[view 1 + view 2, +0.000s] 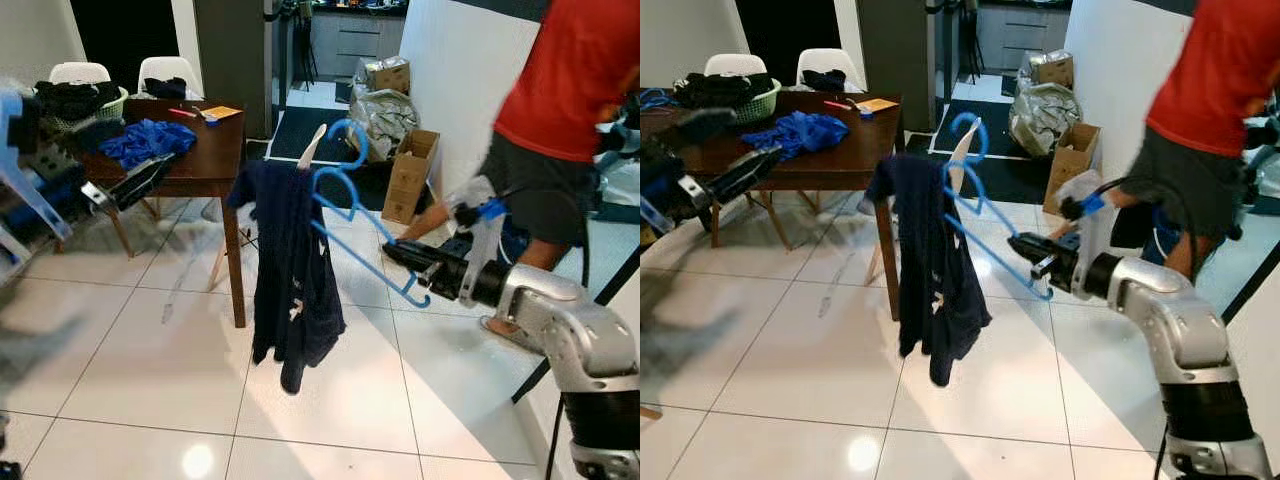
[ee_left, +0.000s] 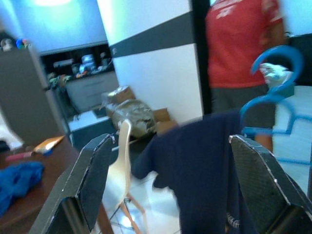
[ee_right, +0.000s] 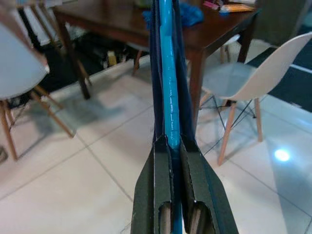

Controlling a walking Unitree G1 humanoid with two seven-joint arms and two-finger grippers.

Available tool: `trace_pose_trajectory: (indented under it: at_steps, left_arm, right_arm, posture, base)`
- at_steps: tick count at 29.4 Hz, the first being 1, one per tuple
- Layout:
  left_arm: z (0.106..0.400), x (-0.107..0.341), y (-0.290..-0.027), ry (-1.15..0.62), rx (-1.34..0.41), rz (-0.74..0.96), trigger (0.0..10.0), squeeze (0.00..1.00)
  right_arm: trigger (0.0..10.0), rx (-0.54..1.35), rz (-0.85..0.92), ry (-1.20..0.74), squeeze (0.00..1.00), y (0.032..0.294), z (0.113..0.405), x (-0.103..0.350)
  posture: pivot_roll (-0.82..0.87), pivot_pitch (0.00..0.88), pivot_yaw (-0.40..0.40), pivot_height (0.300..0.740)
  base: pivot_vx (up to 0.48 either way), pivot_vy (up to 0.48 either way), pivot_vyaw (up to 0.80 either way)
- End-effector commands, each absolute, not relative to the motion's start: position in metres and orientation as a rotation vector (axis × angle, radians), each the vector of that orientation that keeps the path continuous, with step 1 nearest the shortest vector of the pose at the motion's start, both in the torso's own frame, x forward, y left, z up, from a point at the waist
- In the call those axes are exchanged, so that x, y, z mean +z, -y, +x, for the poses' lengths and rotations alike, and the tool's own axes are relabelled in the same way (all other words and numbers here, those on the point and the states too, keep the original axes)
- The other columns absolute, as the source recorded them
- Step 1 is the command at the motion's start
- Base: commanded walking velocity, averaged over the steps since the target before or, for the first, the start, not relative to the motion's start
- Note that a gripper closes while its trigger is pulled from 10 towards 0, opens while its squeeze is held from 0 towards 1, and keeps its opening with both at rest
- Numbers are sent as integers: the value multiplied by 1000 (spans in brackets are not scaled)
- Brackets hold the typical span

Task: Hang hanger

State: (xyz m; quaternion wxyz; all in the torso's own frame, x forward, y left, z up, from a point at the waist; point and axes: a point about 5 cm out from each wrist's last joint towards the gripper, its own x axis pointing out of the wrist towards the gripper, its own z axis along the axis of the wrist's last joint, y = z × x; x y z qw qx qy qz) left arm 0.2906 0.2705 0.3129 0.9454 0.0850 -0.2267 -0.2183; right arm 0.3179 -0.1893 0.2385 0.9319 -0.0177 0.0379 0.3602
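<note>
A blue plastic hanger [image 1: 352,205] carries a dark navy garment [image 1: 290,270] that hangs down over the tiled floor. My right gripper [image 1: 400,255] is shut on the hanger's lower end; in the right wrist view the blue bar [image 3: 168,92] runs straight out from between the fingers [image 3: 158,180]. My left gripper [image 1: 135,180] is raised at the left near the wooden table, open and empty. In the left wrist view its two fingers [image 2: 87,180] stand wide apart, with the garment [image 2: 204,165] and the hanger hook [image 2: 273,73] beyond them.
A person in a red shirt [image 1: 575,80] stands close at the right, behind my right arm. A dark wooden table [image 1: 205,165] holds blue cloth [image 1: 145,140] and a basket of clothes. A white chair [image 3: 253,73] stands by the table. Cardboard boxes [image 1: 410,170] sit against the wall.
</note>
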Motion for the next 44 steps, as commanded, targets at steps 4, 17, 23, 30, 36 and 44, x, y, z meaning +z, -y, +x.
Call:
trace_pose_trajectory:
  at_steps: [4, 17, 23, 30, 36, 44]
  left_arm:
    - [298, 291, -274, 452, -299, 166, 10000, 0]
    - [320, 281, -262, 505, -105, 247, 10000, 0]
    - [331, 270, -244, 478, -224, 145, 10000, 0]
    - [340, 259, -229, 439, -325, 28, 10000, 1000]
    - [343, 253, -220, 419, -377, -1, 10000, 1000]
    - [342, 246, -209, 390, -469, -51, 10000, 1000]
  right_arm:
    - [0, 782, 52, 62, 0, 186, 316, 266]
    - [0, 984, 86, 204, 0, 172, 294, 291]
    - [0, 1040, 87, 236, 0, 166, 285, 297]
    - [0, 1054, 89, 249, 0, 165, 284, 300]
    - [0, 1069, 92, 260, 0, 163, 282, 302]
    - [0, 1104, 98, 283, 0, 161, 277, 306]
  posture:
    - [33, 0, -48, 740]
    - [34, 0, -56, 740]
    - [26, 0, -54, 740]
    - [19, 0, -48, 740]
    - [19, 0, -48, 740]
    - [15, 0, -48, 740]
  base:
    - [0, 0, 0]
    - [0, 0, 0]
    - [0, 0, 0]
    - [0, 0, 0]
    - [0, 0, 0]
    - [0, 0, 0]
